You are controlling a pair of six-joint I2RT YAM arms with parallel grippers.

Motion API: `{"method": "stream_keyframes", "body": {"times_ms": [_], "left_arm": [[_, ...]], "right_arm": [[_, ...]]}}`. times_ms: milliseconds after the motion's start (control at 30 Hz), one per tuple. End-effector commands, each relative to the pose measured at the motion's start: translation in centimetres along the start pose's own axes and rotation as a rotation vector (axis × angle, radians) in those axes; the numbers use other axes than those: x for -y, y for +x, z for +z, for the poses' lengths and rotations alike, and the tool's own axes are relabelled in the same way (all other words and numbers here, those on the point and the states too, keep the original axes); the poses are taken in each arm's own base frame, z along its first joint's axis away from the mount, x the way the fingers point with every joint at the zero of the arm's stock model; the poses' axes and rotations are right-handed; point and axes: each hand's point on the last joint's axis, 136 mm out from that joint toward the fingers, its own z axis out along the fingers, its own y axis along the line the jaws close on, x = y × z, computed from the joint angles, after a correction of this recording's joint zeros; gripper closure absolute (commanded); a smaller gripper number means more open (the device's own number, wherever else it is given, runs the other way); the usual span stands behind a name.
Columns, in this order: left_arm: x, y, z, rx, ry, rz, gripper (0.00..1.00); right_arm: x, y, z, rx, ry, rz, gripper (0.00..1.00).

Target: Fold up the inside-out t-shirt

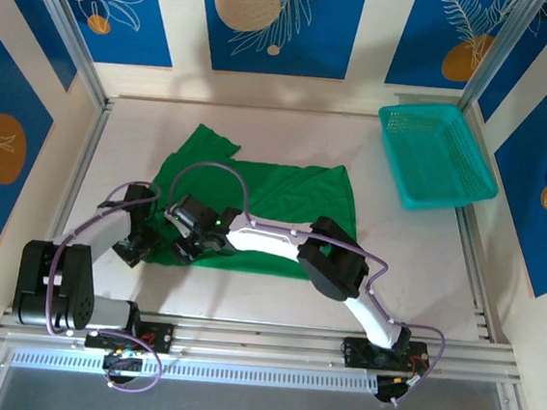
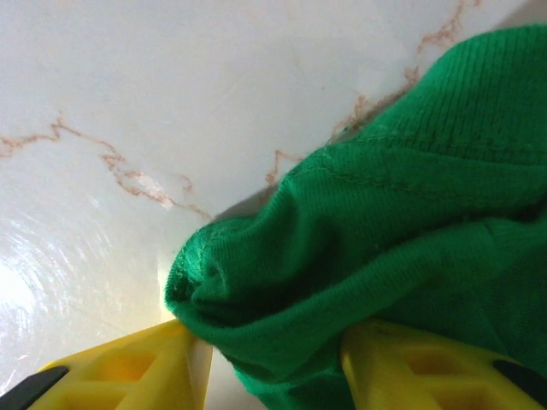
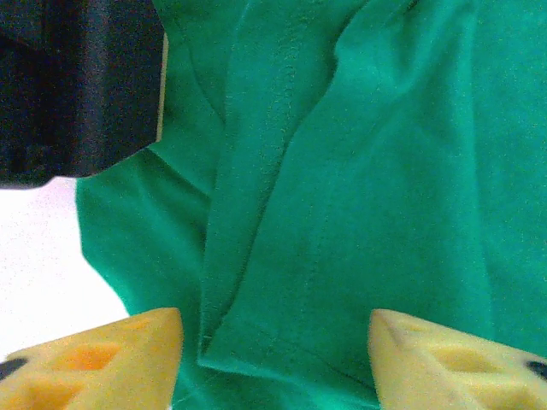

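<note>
the green t-shirt (image 1: pixel 283 201) lies spread and wrinkled on the table (image 1: pixel 413 267), with one sleeve pointing away from both claws. both claws sit at its near left corner, close beside each other.

the left claw (image 1: pixel 142 243) is at the shirt's edge. in its wrist view a bunched fold of the t-shirt (image 2: pixel 385 239) fills the gap of the left claw (image 2: pixel 273 363) and touches both yellow fingers (image 2: pixel 128 376). the fold bulges out ahead of the fingertips, with a shadow under it on the marbled table (image 2: pixel 171 102). the claw is part open around this fold.

the right claw (image 1: pixel 188 243) is just to the right of the left one, over the cloth. in its wrist view the right claw (image 3: pixel 273 346) has its yellow fingers (image 3: pixel 111 359) spread wide. the t-shirt (image 3: pixel 359 171) lies flat below and ahead of them, and a stitched seam (image 3: pixel 218 256) runs from between the fingers forward. a black casing (image 3: pixel 77 85) sits ahead and to this claw's left, and bare table (image 3: pixel 43 273) shows at its left.

well off to the right of both claws and farther from them, a teal basket (image 1: pixel 433 111) rests apart from the shirt.
</note>
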Motion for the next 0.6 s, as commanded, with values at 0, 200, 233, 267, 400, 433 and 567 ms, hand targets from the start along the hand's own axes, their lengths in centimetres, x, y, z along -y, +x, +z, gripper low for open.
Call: {"method": "stream_keyframes", "body": {"times_ms": [0,200,233,267,400,433,567], "left_arm": [[-2.0,0.9,1.5,-0.041,-0.081,0.014,0.54],[-2.7,0.9,1.7,-0.03,-0.11,0.025,0.54],[-3.2,0.8,1.5,-0.029,-0.14,0.027,0.53],[-3.5,0.7,1.4,-0.03,-0.16,0.029,0.53],[-3.5,0.7,1.6,-0.014,-0.142,0.02,0.52],[-3.4,0.7,1.6,-0.015,-0.138,0.023,0.52],[-4.3,0.8,1.3,-0.027,-0.197,0.011,0.5]], "right_arm": [[0.6,1.4,1.2,-0.05,0.014,0.033,0.59],[4.4,-1.3,-0.8,0.022,0.121,0.181,0.95],[5.1,-1.9,-1.3,0.037,0.125,0.222,0.98],[5.9,-2.3,-1.7,0.047,0.126,0.264,1.0],[9.8,-3.0,-1.9,0.085,0.112,0.426,1.0],[11.1,-3.1,-1.7,0.096,0.104,0.47,1.0],[15.6,-3.9,-0.6,0.124,0.064,0.601,0.86]]}}
